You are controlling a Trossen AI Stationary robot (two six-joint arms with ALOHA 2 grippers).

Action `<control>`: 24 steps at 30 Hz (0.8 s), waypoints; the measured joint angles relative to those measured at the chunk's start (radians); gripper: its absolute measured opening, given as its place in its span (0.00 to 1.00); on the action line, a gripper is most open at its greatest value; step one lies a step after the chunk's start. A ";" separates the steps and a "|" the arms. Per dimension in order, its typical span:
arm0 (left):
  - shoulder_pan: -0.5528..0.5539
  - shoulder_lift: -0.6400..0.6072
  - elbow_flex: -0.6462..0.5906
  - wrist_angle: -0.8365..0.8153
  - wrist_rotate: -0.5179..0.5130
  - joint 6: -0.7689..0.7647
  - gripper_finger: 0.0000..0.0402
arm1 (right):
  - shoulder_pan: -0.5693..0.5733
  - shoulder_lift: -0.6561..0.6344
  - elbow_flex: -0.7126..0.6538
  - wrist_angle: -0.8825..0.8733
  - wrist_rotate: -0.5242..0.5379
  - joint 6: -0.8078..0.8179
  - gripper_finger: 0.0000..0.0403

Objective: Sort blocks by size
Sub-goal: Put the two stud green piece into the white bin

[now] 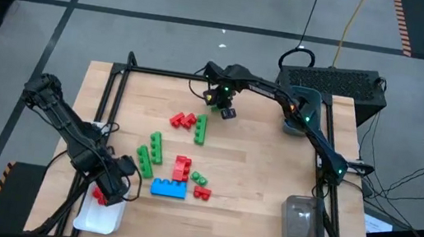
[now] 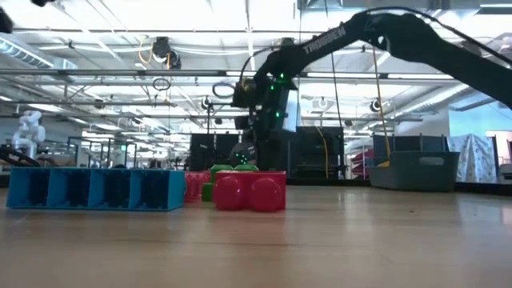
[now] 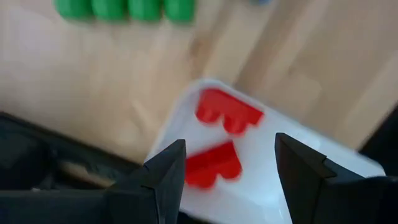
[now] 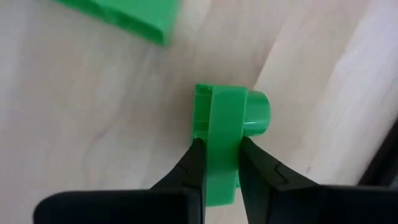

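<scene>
Two red blocks (image 3: 217, 140) already sit in the white tray (image 1: 98, 217) at the table's 7 o'clock, where the left gripper (image 3: 230, 171) hangs with fingers apart, while the right gripper (image 4: 219, 163), up near 12, pinches a small green block (image 4: 227, 140), probably bin-bound.

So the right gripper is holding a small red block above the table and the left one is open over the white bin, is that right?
Not quite: the block in the right gripper is green, not red, as the right wrist view shows. The rest holds: the left gripper is open over the white bin, which has two red blocks in it.
</scene>
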 joint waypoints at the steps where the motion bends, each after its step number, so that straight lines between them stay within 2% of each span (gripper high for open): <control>1: 0.000 -0.003 0.000 0.000 -0.033 0.002 0.49 | 0.008 -0.012 0.000 -0.004 0.000 0.008 0.12; 7: 0.001 -0.036 0.000 0.001 -0.238 0.031 0.49 | 0.066 -0.106 0.000 -0.015 -0.011 0.062 0.12; 13: 0.000 -0.062 0.000 -0.003 -0.506 0.043 0.49 | 0.160 -0.195 0.001 -0.004 -0.032 0.155 0.11; 19: 0.000 -0.064 0.000 -0.003 -0.666 0.111 0.49 | 0.285 -0.235 0.001 0.055 -0.028 0.230 0.11; 21: 0.000 -0.064 0.000 -0.003 -0.712 0.109 0.49 | 0.330 -0.242 0.001 0.082 0.000 0.245 0.11; 24: 0.001 -0.064 0.000 0.001 -0.764 0.102 0.49 | 0.392 -0.242 0.001 0.113 0.098 0.276 0.12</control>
